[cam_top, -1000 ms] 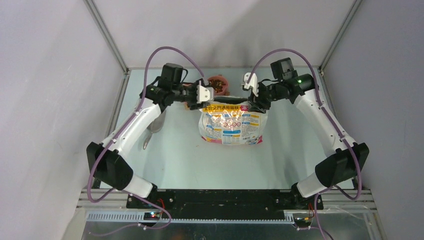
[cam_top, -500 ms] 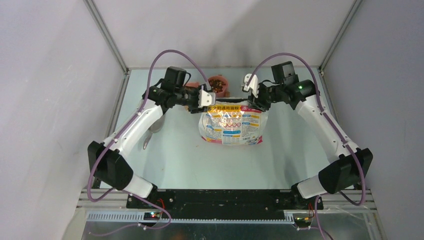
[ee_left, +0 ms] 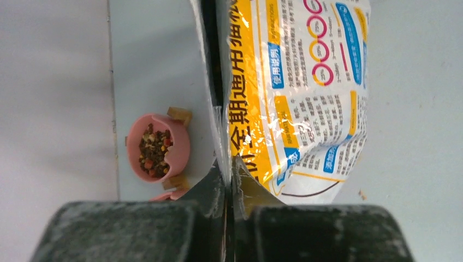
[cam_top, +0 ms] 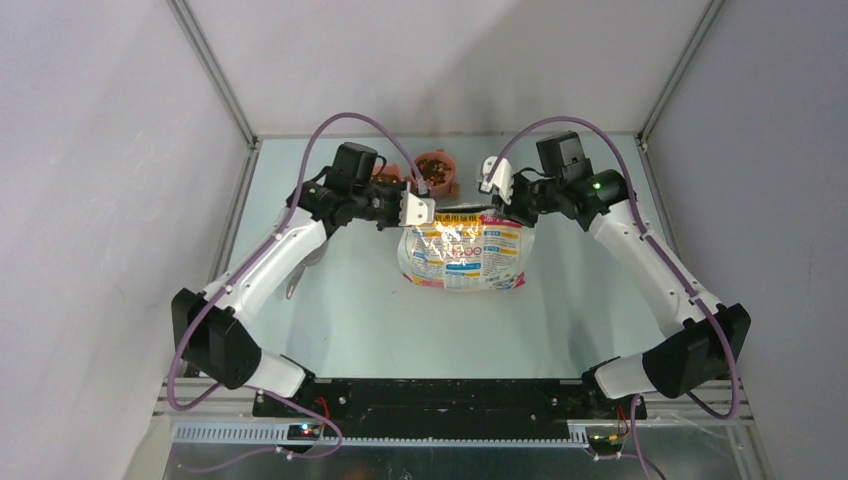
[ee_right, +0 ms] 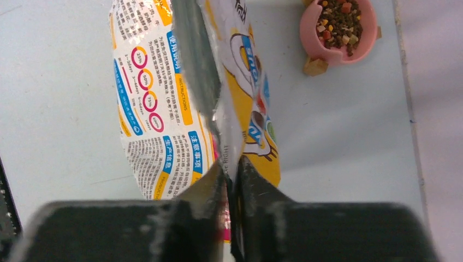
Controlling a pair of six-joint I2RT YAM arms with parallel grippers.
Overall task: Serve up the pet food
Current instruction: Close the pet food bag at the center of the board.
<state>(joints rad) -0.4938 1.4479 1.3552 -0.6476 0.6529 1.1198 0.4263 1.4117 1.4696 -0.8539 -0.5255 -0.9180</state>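
The printed pet food bag [cam_top: 461, 253] stands upright mid-table, its top edge toward the back. My left gripper [cam_top: 416, 209] is shut on the left end of that edge; in the left wrist view its fingertips [ee_left: 228, 170] pinch the foil beside the yellow print of the bag [ee_left: 306, 98]. My right gripper [cam_top: 497, 186] is shut on the right end, and the right wrist view shows its jaws [ee_right: 230, 170] closed on the bag [ee_right: 158, 109]. Pet food [cam_top: 436, 166] fills a pink bowl [cam_top: 449, 183] just behind the bag, also seen as pet food [ee_left: 154, 150] and pet food [ee_right: 338, 19].
A grey metal scoop [cam_top: 294, 282] lies on the table under the left arm, mostly hidden by it. The pink bowl [ee_left: 183, 147] sits close to the back wall, and the bowl [ee_right: 307, 41] has small tan blocks beside it. Frame posts stand at the back corners.
Both grippers have closed onto the bag's top edge. The left one shifted a little right and nearer, the right one stayed in place; the bag's top lifted slightly.
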